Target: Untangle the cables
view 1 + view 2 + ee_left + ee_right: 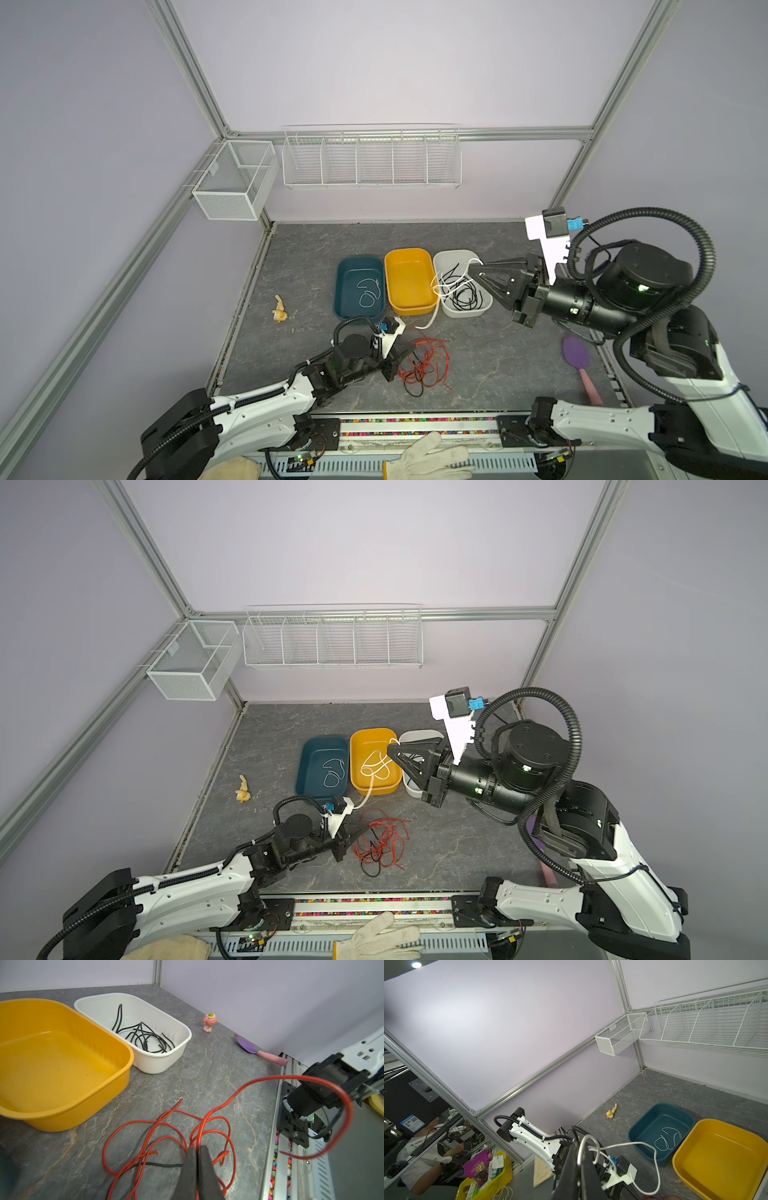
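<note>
A tangle of red cables [428, 361] [166, 1126] lies on the grey table, with one black cable [164, 1165] running through it. My left gripper [197, 1149] [409, 348] is down at the tangle's left edge, shut on a red strand. My right gripper [473, 268] [580, 1145] hangs above the white tub [461, 312], shut on a white cable [440, 286] [654, 1151] that loops down over the yellow tub [409, 254] onto the table. Black cables [143, 1036] lie in the white tub. Another white cable [368, 291] lies in the blue tub [345, 266].
A yellow toy [280, 309] lies at the left of the table. At the right edge are a purple spatula [575, 353] and a pink figurine [209, 1022]. Wire baskets [370, 162] hang on the back wall. A white glove [428, 457] lies on the front rail.
</note>
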